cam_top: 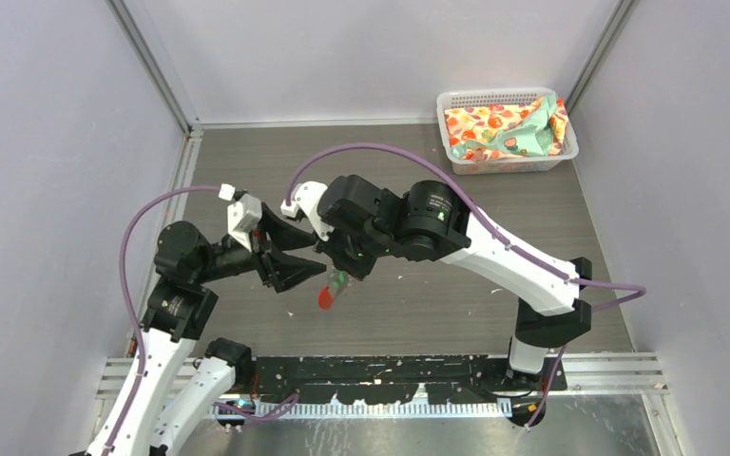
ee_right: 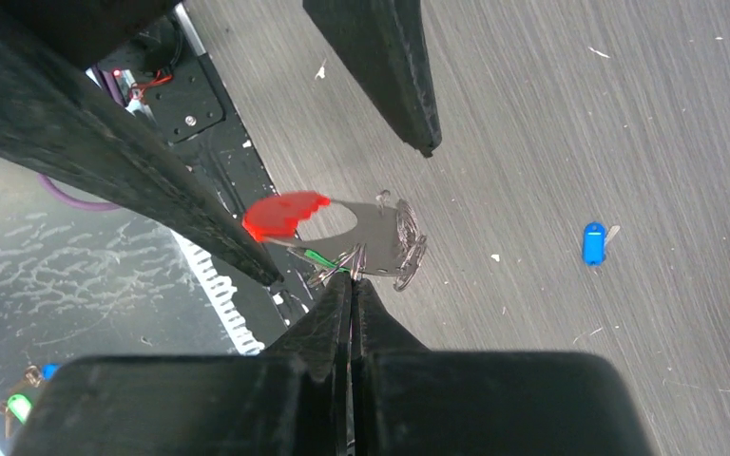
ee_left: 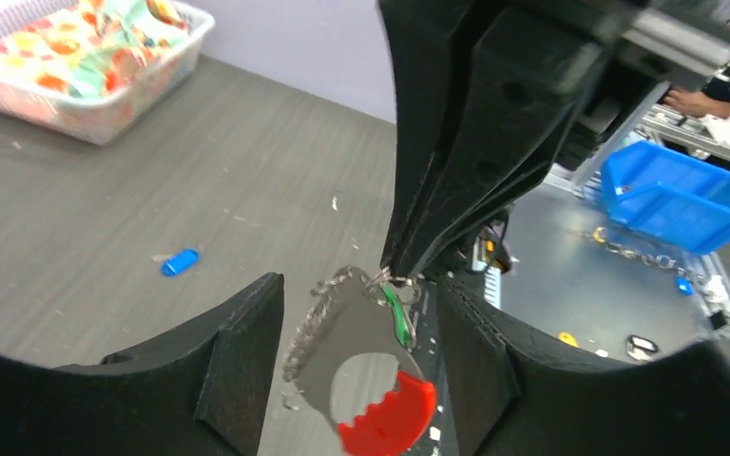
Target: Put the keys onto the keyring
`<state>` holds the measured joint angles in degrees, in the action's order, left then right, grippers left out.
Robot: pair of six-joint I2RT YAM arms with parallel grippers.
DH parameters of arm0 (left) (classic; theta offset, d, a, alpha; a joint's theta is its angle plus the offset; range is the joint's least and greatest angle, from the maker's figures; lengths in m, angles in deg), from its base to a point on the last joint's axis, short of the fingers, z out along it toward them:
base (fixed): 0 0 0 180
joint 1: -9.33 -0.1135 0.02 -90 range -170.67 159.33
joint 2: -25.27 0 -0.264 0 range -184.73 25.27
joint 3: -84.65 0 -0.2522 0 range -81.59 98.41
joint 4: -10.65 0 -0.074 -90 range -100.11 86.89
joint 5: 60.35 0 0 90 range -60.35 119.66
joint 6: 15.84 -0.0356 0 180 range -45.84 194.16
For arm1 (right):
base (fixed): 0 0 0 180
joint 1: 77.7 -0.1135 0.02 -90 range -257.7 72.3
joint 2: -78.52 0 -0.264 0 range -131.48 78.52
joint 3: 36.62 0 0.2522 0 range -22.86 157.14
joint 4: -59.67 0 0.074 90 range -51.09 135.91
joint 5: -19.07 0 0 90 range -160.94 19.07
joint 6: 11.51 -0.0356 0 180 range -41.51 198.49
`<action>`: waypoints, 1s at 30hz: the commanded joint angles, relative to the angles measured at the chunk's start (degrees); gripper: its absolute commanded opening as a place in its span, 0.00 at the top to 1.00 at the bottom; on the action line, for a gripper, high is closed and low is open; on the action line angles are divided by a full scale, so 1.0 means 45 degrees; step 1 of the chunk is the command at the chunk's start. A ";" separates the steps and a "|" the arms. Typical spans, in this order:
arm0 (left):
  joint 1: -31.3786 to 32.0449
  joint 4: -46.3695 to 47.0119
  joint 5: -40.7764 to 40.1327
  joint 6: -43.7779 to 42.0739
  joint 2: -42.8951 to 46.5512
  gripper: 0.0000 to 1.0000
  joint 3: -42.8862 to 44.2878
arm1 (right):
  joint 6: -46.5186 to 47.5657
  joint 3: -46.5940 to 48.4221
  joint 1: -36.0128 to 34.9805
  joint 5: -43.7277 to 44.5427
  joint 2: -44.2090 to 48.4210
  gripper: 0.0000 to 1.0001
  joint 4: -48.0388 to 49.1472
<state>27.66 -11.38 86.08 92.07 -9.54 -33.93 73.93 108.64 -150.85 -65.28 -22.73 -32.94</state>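
The right gripper (ee_right: 352,281) comes down from above with its fingers pressed together, pinching the keyring (ee_left: 342,328) at the top of its silvery wire loops. The green key (ee_left: 398,314) lies right against that pinch, slanting down along the ring; whether its blade is already threaded through the wire cannot be told, because the metal parts crowd together there. Below the loops the ring's flat red tag (ee_left: 389,424) points toward the near edge of the table (cam_top: 494,304), and the tag hangs in the air, well above the surface. The left gripper (ee_left: 358,285) has its fingers (ee_left: 238,370) spread wide, one on each side of the keyring, and neither of them touches it. The blue key (ee_right: 593,242) lies flat on the table by itself, well apart from the keyring and from both grippers. At the far right corner of the table stands a white basket (cam_top: 509,163) holding a bright patterned cloth (cam_top: 499,128). The left wrist view also shows a blue bin (ee_left: 675,195) beyond the table's edge.
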 commanded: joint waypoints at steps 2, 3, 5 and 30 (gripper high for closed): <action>0.0029 0.0997 0.0554 0.2081 0.0079 0.36 -0.0603 | -0.0518 0.0897 -0.0130 0.1128 0.0014 0.99 0.0008; 0.0029 0.0874 0.0407 0.1982 0.0278 0.35 -0.0744 | -0.0568 0.0948 -0.0149 0.1213 -0.0054 0.99 -0.0016; 0.0029 0.0619 0.0108 0.1579 0.0483 0.35 -0.0912 | -0.0676 0.1051 -0.0181 0.1263 -0.0223 0.99 -0.0035; 0.0224 -0.0437 0.0023 -0.1412 0.0681 0.77 -0.1450 | -0.0962 0.2029 -0.0308 0.0916 -0.1132 0.99 -0.0232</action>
<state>28.38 -13.28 87.52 88.33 -6.85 -41.04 70.26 115.57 -151.85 -60.76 -28.41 -35.03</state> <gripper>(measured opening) 0.288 0.026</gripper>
